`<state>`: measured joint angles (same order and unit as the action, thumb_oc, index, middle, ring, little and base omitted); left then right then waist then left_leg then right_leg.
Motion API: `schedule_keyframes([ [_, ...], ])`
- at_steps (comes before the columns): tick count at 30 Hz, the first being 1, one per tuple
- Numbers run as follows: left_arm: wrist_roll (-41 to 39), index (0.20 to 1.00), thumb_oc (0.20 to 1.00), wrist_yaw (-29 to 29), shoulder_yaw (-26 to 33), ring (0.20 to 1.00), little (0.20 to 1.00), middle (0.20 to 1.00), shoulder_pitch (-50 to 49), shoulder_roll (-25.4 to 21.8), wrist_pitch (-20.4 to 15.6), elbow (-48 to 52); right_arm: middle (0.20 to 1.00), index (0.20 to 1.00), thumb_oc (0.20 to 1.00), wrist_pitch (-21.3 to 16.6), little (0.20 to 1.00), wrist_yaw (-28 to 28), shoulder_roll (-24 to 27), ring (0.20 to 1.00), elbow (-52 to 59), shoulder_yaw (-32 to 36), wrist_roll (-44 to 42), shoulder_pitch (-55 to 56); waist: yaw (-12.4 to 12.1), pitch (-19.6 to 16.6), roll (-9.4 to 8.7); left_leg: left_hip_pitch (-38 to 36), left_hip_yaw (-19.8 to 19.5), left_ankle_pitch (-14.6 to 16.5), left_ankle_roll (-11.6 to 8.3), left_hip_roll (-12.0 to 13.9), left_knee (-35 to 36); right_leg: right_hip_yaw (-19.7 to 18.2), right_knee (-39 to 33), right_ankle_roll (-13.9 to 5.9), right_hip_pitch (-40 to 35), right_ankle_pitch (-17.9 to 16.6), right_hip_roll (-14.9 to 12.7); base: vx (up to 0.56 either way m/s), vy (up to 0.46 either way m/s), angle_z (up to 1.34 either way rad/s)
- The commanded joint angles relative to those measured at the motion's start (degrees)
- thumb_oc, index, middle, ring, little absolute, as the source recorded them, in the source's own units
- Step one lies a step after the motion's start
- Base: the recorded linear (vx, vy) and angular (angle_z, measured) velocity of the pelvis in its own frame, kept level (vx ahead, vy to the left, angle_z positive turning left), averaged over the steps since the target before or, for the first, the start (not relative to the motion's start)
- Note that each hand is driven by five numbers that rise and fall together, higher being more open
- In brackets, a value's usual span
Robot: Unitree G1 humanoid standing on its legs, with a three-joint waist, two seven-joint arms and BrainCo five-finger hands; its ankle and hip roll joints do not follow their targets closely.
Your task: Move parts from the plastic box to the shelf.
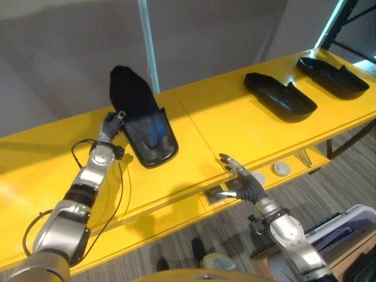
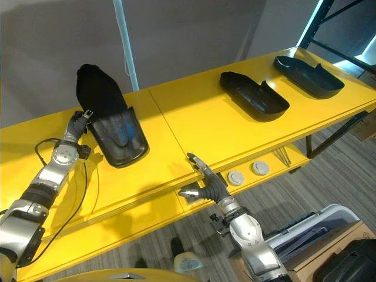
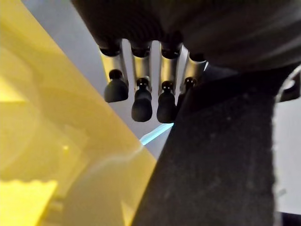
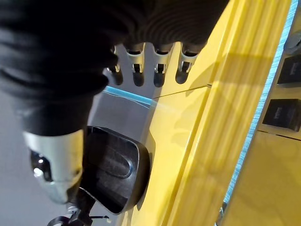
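Left robot hand [image 1: 111, 125] grips the black part [image 1: 141, 120] over the yellow shelf [image 1: 235, 123].

Both head eyes look down on the yellow shelf [image 1: 247, 126]; wrist cameras sit close along it.

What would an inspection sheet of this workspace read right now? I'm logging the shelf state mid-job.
Surface: yellow shelf, seam down the middle.
Job's things: black moulded part held at the shelf's left, one end raised; second part and third part lie flat to the right, apart.
Clutter: two round white discs on the lower ledge.
Hands: left hand grips the first part's edge; right hand open, in front of the shelf's front edge, holding nothing.
Cables: nothing seen beyond the robot's own.
Surroundings: grey wall, pale blue upright post, carpeted floor, plastic box at lower right.
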<state>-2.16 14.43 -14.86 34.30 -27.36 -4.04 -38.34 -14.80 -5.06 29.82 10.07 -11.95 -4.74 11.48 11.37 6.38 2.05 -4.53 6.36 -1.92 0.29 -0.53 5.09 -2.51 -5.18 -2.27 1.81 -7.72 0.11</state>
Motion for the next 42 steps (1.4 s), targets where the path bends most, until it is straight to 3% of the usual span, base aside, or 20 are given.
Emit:
schedule_keyframes([
  [1, 0.22, 0.200, 0.200, 0.36, -0.01, 0.200, 0.200, 0.200, 6.67, -3.18, -0.77, -2.97, 1.000, 1.000, 1.000, -3.18, 1.000, -0.81, 0.72, 1.000, 2.89, 0.78, -2.22, -1.07, -0.66, 0.63, -0.98, -2.19, -0.16, 5.34, -2.84, 3.71, -0.09, 0.26, 0.18, -4.85, -6.05, 8.94, -3.45, 0.00, 0.000, 0.00],
  [7, 1.89, 0.200, 0.200, -0.50, -0.94, 0.200, 0.200, 0.200, 8.31, -2.78, 0.90, -7.60, 1.000, 1.000, 1.000, -3.02, 1.000, -0.65, 1.16, 1.000, 2.78, 0.09, -2.17, -2.29, -1.12, 1.73, -1.07, -1.64, -0.51, 4.95, -3.04, 3.88, -0.09, 0.78, 0.18, -4.83, -5.74, 9.03, -3.39, 0.00, 0.000, 0.00],
  [8, 2.21, 0.354, 0.354, -0.80, -1.04, 0.354, 0.354, 0.354, 8.35, -3.01, 0.98, -7.75, 1.000, 1.000, 1.000, -2.99, 1.000, -0.65, 1.13, 1.000, 2.70, 0.22, -2.23, -2.28, -1.21, 1.82, -1.13, -1.58, -0.56, 4.90, -3.06, 3.91, -0.09, 0.79, 0.18, -4.83, -5.73, 9.05, -3.35, 0.00, -0.021, 0.03],
  [9, 2.56, 0.335, 0.335, -1.08, -1.23, 0.335, 0.335, 0.335, 8.37, -3.17, 1.04, -8.00, 1.000, 1.000, 1.000, -3.01, 1.000, -0.64, 1.23, 1.000, 2.77, 0.40, -2.26, -2.31, -1.29, 1.87, -1.20, -1.53, -0.58, 4.86, -3.08, 3.92, -0.09, 0.86, 0.18, -4.82, -5.72, 9.07, -3.31, 0.00, -0.020, 0.03],
  [10, 3.06, 0.200, 0.200, -1.42, -1.68, 0.200, 0.200, 0.200, 8.64, -3.33, 1.03, -8.53, 1.000, 1.000, 1.000, -3.07, 1.000, -0.64, 1.28, 1.000, 2.77, 0.51, -2.44, -2.41, -1.33, 1.98, -1.23, -1.54, -0.61, 4.84, -3.11, 3.94, -0.09, 0.89, 0.18, -4.77, -5.71, 9.07, -3.30, 0.00, 0.000, 0.00],
  [20, 10.82, 0.200, 0.200, -3.71, -3.56, 0.200, 0.200, 0.200, 8.09, -8.33, 1.90, -4.30, 1.000, 1.000, 1.000, -3.40, 1.000, -1.42, 0.49, 1.000, 2.50, 1.03, -3.53, -1.49, -1.99, 2.08, -1.58, -2.01, -0.92, 5.08, -3.20, 4.14, -0.09, 1.14, 0.18, -4.62, -6.33, 9.46, -3.14, 0.00, 0.000, 0.00],
  [42, 16.93, 0.200, 0.200, -10.83, -10.83, 0.200, 0.200, 0.200, 11.27, -14.12, 0.53, -2.86, 1.000, 1.000, 1.000, -3.00, 1.000, -2.73, 0.40, 1.000, 1.81, 0.95, -4.98, -1.38, -1.86, 2.09, -1.34, -2.64, -0.50, 5.58, -3.23, 4.20, -0.09, 1.23, 0.18, -4.85, -6.84, 9.62, -3.31, 0.00, 0.000, 0.00],
])
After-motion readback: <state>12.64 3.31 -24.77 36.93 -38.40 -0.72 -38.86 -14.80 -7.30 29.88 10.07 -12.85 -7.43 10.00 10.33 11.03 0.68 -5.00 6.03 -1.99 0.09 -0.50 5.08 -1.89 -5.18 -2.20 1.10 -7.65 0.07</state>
